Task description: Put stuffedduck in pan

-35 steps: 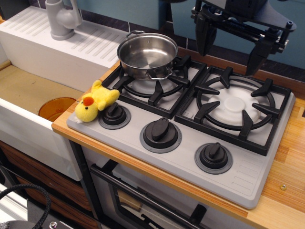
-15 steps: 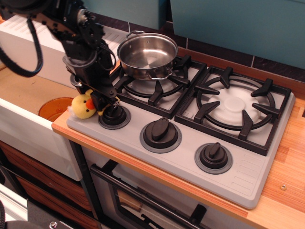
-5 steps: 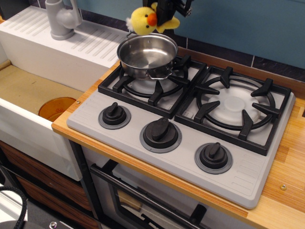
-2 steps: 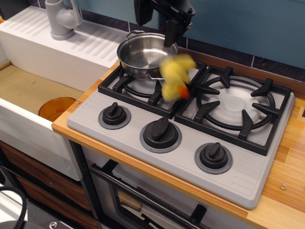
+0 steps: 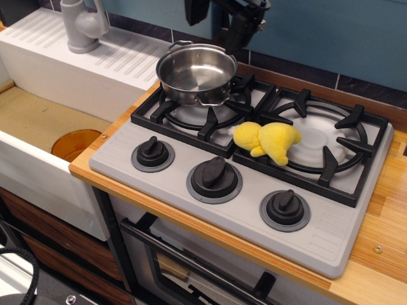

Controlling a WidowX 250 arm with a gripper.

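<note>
A: Biggest first. Stove (image 5: 356, 219), 2 burner grates, 3 knobs, then 1 pan (image 5: 196, 72) on the left grate, nothing in it.

B: Duck?

A: 1 stuffedduck (image 5: 267, 141), lying on the front-left edge of the right grate, well apart from the pan. Not in it.

B: Gripper?

A: 1 gripper (image 5: 219, 16) at the top edge above the pan, jaws spread, holding nothing.

B: So regrasp?

A: My judgement, yes. Come down over the duck's middle with jaws clear of the grate bars, pinch the soft body firmly, lift, centre over the pan and lower close before letting go. Release high and it may bounce out.
</note>
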